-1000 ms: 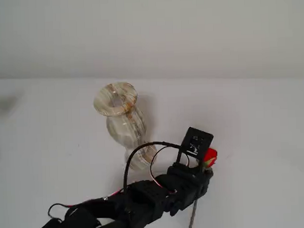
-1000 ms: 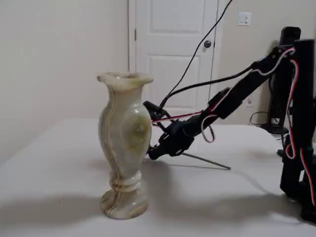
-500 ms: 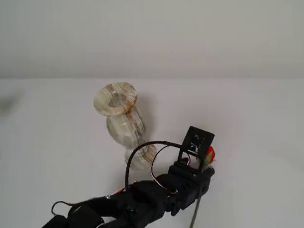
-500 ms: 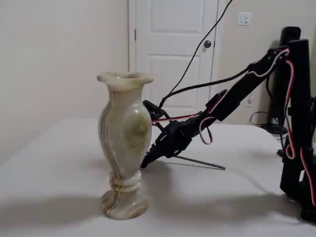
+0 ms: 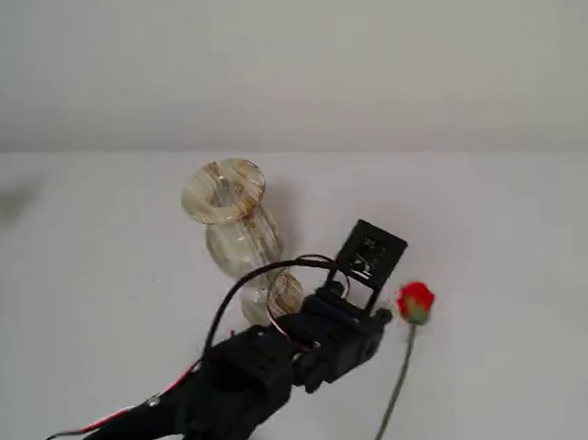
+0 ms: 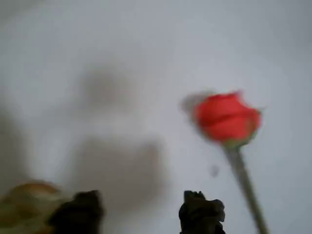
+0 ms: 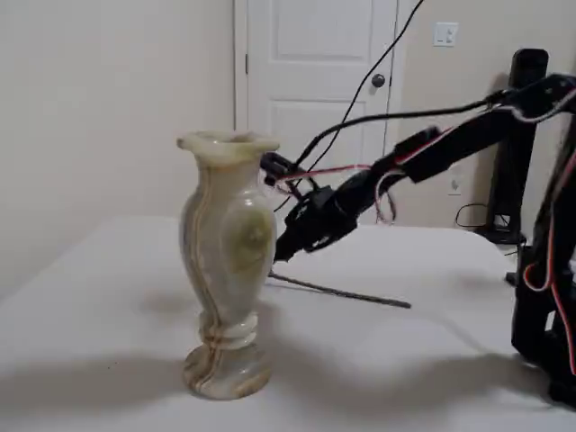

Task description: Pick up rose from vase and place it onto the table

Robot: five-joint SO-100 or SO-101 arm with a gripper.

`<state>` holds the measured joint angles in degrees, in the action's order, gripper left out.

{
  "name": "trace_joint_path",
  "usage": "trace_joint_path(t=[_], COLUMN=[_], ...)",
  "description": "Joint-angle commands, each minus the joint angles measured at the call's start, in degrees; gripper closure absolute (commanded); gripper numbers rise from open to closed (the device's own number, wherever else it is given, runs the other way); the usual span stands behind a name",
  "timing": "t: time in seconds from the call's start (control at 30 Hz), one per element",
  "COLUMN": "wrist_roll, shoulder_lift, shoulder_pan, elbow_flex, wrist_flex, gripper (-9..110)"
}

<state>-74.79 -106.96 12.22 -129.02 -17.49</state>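
The rose lies flat on the white table (image 5: 516, 222), with its red bud (image 5: 415, 301) to the right of the vase and its stem (image 5: 401, 376) running toward the front edge. The banded stone vase (image 5: 238, 232) stands upright and empty. My gripper (image 5: 378, 275) hovers between the vase and the bud. In the wrist view my gripper (image 6: 141, 214) is open with nothing between its fingertips (image 6: 201, 212). The rose (image 6: 226, 117) lies just to their right and the vase (image 6: 24, 200) sits at the lower left. In a fixed view only the stem (image 7: 342, 292) shows, behind the vase (image 7: 225, 261).
The black arm (image 5: 241, 376) with its cables comes in from the lower left. In a fixed view the arm's base (image 7: 544, 297) stands at the right edge, with a white door (image 7: 315, 90) behind the table (image 7: 108, 297).
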Motion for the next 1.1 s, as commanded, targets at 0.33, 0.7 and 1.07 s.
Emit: trace_joint_path(t=[0.33, 0.7, 1.07], wrist_roll=[55.5, 70.8, 66.4], shoulder_lift=[-30.3, -52.8, -72.9], shoulder_pan=[-8.1, -19.7, -18.9], elbow_flex=[12.9, -6.2, -26.6], wrist_flex=[-43.0, -45.3, -44.5], gripper=[101, 101, 101])
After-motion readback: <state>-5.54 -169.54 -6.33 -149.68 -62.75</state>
